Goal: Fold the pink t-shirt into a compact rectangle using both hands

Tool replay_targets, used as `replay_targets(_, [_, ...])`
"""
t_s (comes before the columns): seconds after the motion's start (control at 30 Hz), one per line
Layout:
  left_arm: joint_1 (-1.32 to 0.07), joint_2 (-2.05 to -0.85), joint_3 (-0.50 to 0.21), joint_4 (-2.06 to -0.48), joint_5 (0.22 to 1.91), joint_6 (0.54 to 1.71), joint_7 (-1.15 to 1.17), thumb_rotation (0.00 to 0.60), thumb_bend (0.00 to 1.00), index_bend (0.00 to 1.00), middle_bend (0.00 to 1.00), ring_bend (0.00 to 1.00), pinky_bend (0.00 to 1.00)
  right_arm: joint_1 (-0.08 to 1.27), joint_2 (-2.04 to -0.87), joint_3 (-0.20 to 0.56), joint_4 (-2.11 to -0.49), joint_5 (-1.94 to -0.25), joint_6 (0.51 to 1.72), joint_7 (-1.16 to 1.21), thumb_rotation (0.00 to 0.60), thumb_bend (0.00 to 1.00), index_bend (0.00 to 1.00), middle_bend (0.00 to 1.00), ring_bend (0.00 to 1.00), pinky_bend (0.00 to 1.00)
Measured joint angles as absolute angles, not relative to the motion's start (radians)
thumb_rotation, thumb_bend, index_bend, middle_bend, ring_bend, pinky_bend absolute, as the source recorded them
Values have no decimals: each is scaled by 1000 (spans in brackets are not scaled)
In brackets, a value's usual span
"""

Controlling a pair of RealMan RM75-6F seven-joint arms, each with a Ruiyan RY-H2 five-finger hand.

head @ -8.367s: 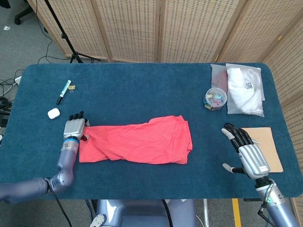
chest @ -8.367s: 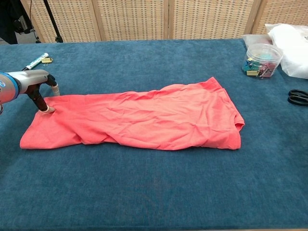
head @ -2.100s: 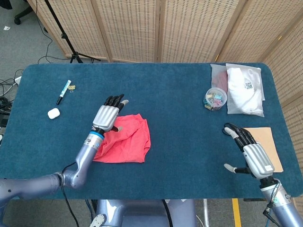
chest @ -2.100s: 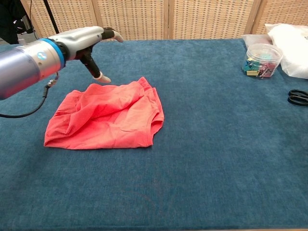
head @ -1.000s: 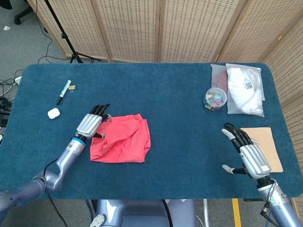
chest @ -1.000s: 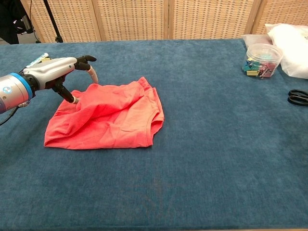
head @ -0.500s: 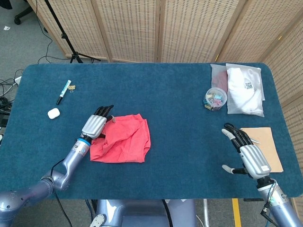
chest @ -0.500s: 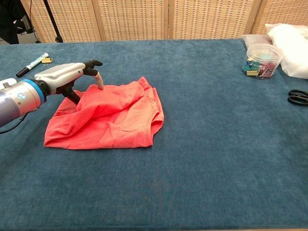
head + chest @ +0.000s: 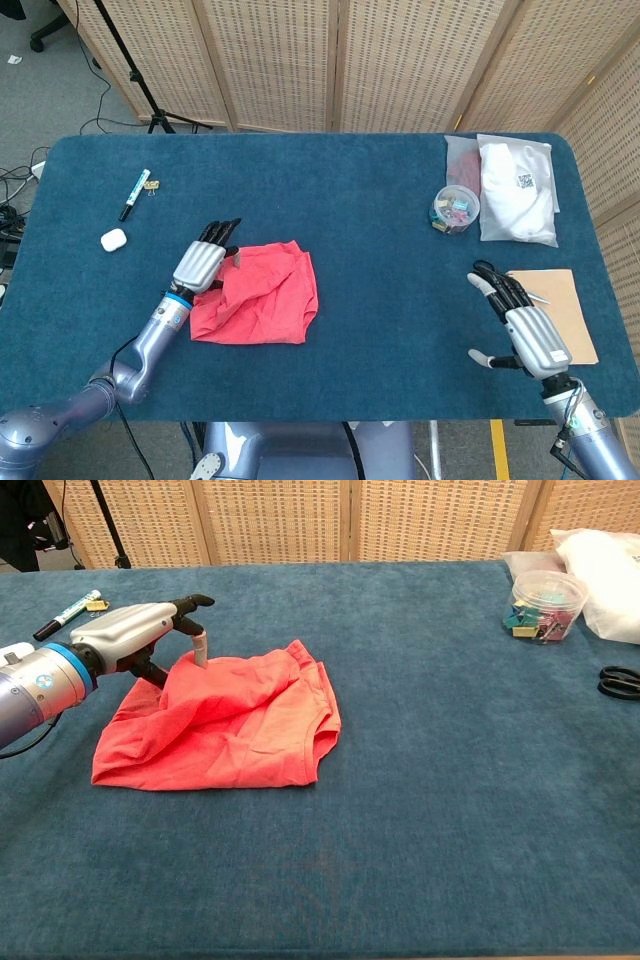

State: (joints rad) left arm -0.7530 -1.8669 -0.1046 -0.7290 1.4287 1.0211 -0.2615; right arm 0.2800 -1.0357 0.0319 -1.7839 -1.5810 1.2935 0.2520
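The pink t-shirt (image 9: 262, 295) (image 9: 235, 725) lies folded in a rumpled, roughly square bundle on the blue table, left of centre. My left hand (image 9: 200, 265) (image 9: 130, 630) is at the bundle's far left corner. Its thumb is tucked behind the cloth edge and a fingertip (image 9: 200, 652) presses the fold from the other side, so it pinches the top layer, which stands slightly raised there. My right hand (image 9: 525, 325) hovers open with spread fingers near the table's right front, far from the shirt. The chest view does not show it.
A marker (image 9: 134, 194) (image 9: 65, 615) and a white earbud case (image 9: 113, 239) lie at the far left. A clip jar (image 9: 456, 208) (image 9: 545, 605), a bagged white cloth (image 9: 518, 190), black scissors (image 9: 620, 683) and a brown envelope (image 9: 565, 310) sit at the right.
The long shirt has been folded over to the left into a small bundle. Over the last second my left hand returned to its far left corner and rose slightly with the cloth edge.
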Motion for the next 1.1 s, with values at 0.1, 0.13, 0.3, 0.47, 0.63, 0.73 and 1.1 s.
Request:
replay_targets(0.1, [-755, -1866, -100, -722, 1451, 1050, -260, 600, 500, 679, 0, 0, 0, 280, -1035, 32, -1785, -1582, 1294, 252, 600, 0, 0, 0, 0, 0])
replay_targets(0.13, [-756, -1864, -98, -721, 1459, 1061, -258, 600, 505, 684, 0, 0, 0, 280, -1034, 32, -1786, -1583, 1295, 253, 600, 0, 0, 0, 0, 0])
replay_targets(0.3, [-763, -1847, -81, -718, 1518, 1135, -236, 600, 524, 690, 0, 0, 0, 279, -1033, 30, -1788, -1586, 1296, 253, 600, 0, 0, 0, 0, 0])
replay_targets(0.47, [-772, -1825, -44, -714, 1601, 1221, -190, 600, 537, 692, 0, 0, 0, 278, -1032, 28, -1791, -1590, 1297, 250, 600, 0, 0, 0, 0, 0])
replay_targets(0.63, [-780, -1811, 7, -704, 1690, 1300, -140, 600, 538, 693, 0, 0, 0, 278, -1036, 20, -1794, -1599, 1292, 240, 600, 0, 0, 0, 0, 0])
replay_targets(0.73, [-789, -1808, 32, -704, 1734, 1332, -107, 600, 538, 694, 0, 0, 0, 279, -1039, 16, -1795, -1604, 1289, 232, 600, 0, 0, 0, 0, 0])
replay_targets(1.1, [-858, -1824, 81, -706, 1849, 1358, 45, 600, 535, 694, 0, 0, 0, 279, -1042, 8, -1800, -1616, 1290, 226, 600, 0, 0, 0, 0, 0])
